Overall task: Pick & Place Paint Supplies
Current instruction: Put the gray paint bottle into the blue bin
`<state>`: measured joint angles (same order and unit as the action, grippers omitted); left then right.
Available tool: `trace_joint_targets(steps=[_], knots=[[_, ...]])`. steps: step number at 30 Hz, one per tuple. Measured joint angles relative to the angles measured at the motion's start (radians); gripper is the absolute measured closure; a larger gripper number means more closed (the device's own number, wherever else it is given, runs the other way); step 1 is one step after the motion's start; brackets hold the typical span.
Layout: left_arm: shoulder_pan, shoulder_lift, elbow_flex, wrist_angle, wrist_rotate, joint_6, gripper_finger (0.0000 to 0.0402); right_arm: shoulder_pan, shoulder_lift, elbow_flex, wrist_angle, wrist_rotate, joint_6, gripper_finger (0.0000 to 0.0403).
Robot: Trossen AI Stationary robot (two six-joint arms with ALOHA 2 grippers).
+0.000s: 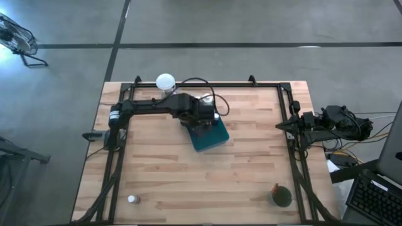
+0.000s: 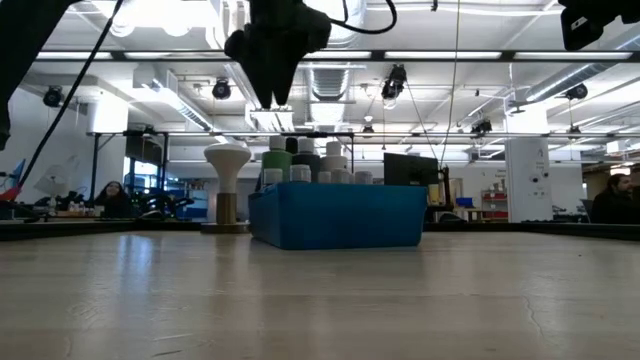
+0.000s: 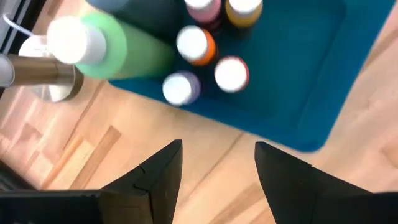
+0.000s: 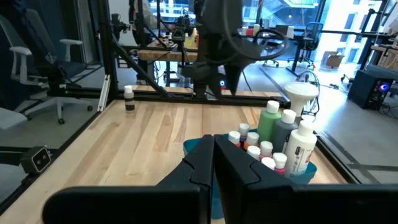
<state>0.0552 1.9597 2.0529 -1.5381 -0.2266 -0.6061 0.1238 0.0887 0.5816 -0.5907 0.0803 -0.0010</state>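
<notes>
High view: left tool (image 1: 204,129) sits over the rear-centre of the tabletop (image 1: 251,169), above the near-left edge of the teal tray (image 1: 212,137). Right arm parked at the right tabletop edge, right tool (image 1: 281,126) pointing inward. Wide bare wood to the front and right. One small bottle (image 1: 132,199) alone near the front-left corner, well apart from both tools; a dark green bottle (image 1: 281,196) near the front-right. White globe (image 1: 165,81) at the back edge.

Low view: left tool (image 2: 270,95) hangs above the tray's (image 2: 340,215) left end, clear air between tips and bottle caps (image 2: 300,172). Globe on stand (image 2: 227,185) just left of the tray.

Left wrist: fingers (image 3: 155,177) wide apart, nothing between them. Below: tray edge (image 3: 311,93), capped bottles (image 3: 205,62) clustered in one end, a big green bottle (image 3: 112,43) among them; the rest of the tray floor is bare.

Right wrist: right tool (image 4: 214,155) fingers pressed together, holding nothing. Tray w/ bottles (image 4: 273,140) ahead, left tool (image 4: 217,78) above it; lone bottle (image 4: 129,98) far off by the tabletop's edge.
</notes>
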Motion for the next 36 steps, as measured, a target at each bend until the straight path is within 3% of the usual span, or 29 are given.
trace_joint_targets(steps=[9, 14, 21, 36], knots=[[-0.061, -0.003, 0.000, -0.022, -0.004, -0.015, 0.0195, 0.000, 0.000, 0.000, 0.000, 0.000, 0.000, 0.0394], [-0.079, -0.003, 0.000, -0.021, -0.096, -0.001, 0.0195, 0.000, 0.000, 0.000, 0.000, 0.000, 0.000, 0.0394], [-0.082, -0.003, -0.003, -0.015, -0.147, 0.028, 0.0195, 0.000, 0.000, 0.000, 0.000, 0.000, 0.000, 0.0394], [-0.082, -0.003, -0.013, 0.001, -0.166, 0.028, 0.0195, 0.000, 0.000, 0.000, 0.000, 0.000, 0.000, 0.0394]])
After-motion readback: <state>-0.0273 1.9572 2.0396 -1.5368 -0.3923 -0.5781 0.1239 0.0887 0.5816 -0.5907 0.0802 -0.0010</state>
